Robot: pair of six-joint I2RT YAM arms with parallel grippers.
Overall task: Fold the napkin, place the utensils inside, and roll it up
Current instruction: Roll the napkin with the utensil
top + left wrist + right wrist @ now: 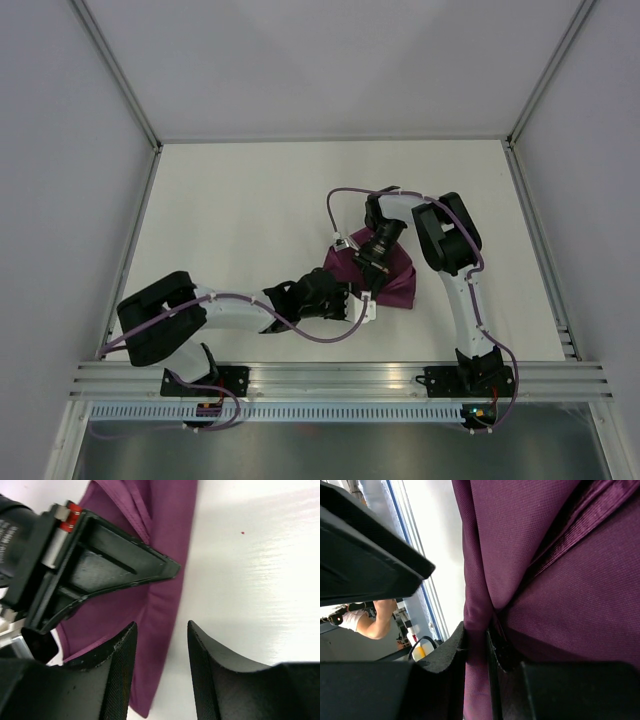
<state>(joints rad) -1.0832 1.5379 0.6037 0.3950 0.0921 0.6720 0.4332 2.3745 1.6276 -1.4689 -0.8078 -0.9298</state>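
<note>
Black rubbery pads of our right gripper [476, 630] pinch a ridge of the woven, faintly shiny purple napkin [545, 580]. Our left gripper [161, 625] stands half open and empty, the napkin's folded edge beneath its jaws on the glossy white table [250, 580].

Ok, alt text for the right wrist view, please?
The right gripper is shut on a fold of the deep magenta-purple woven cloth napkin, which fills most of the frame. A strip of white table shows at left.
</note>
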